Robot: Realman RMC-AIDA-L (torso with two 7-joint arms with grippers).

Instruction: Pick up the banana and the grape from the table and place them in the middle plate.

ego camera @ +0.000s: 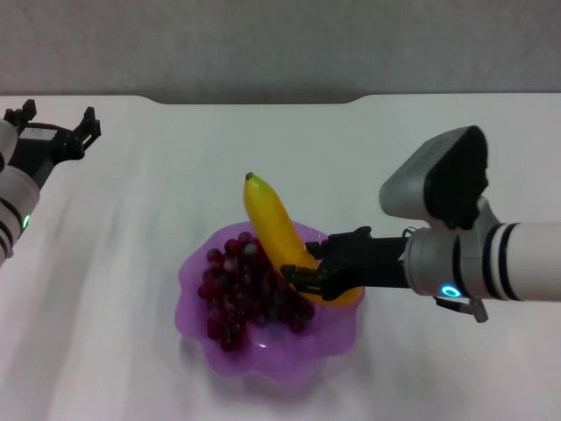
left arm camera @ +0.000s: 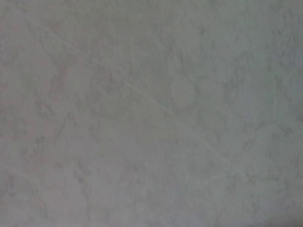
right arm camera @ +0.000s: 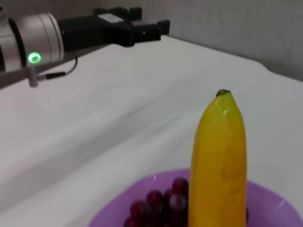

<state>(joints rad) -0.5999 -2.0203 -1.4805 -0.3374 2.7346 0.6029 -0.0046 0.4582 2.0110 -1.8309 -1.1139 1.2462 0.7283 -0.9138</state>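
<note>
The purple scalloped plate [ego camera: 294,360] sits at the middle of the white table [ego camera: 131,219]. The bunch of dark red grapes [ego camera: 235,289] lies in its left half. The yellow banana [ego camera: 268,221] rests across the plate's right side, its stem end pointing far and out over the rim. My right gripper [ego camera: 302,266] reaches in from the right and is opening at the banana's near end, over the plate. The right wrist view shows the banana [right arm camera: 220,156] close up above the grapes [right arm camera: 161,203] and the plate [right arm camera: 118,213]. My left gripper [ego camera: 57,123] is open and empty at the far left.
The table's far edge has a rounded notch [ego camera: 254,101] against a grey wall. The left wrist view shows only the grey wall. The left arm also shows in the right wrist view [right arm camera: 118,28], far from the plate.
</note>
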